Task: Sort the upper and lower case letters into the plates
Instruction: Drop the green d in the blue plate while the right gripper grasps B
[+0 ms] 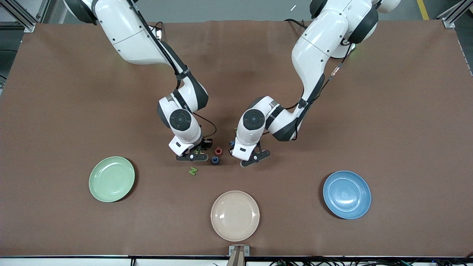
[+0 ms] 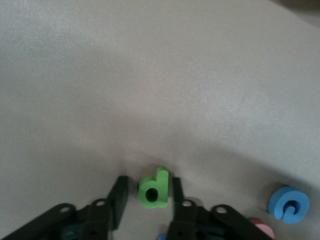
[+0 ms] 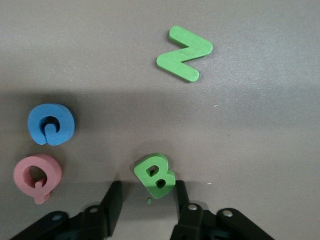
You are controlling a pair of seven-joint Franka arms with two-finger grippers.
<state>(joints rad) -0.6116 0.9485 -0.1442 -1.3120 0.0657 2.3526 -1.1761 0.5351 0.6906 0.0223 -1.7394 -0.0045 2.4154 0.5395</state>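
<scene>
green foam is what both pairs of jaws are working on: the green letter b [image 3: 155,176], an upper case one, is lying flat on the brown surface [image 1: 74,111] between the spread jaws of the right gripper [image 1: 192,156], and the green letter d [image 2: 153,188], lower case, is sitting the same way inside the parted jaws of the left gripper [image 1: 254,158], touching or nearly touching one finger. neither pair is clenching yet, so the step in hand looks like the closing squeeze. to do it well, each gripper should be squeezing across the flat edges of its own letter, low enough to catch the thin foam; the b is lying skewed, so it may be twisting as the jaws meet. close beside the b, toward the left arm's end, the blue letter g [image 3: 50,124] and the red letter q [image 3: 37,174] are lying, and the green letter n [image 3: 184,53] nearer the front camera. the pale green plate [image 1: 112,179] and the blue plate [image 1: 347,194] are waiting well apart, both bare, with a cream plate [image 1: 235,215] between them.
</scene>
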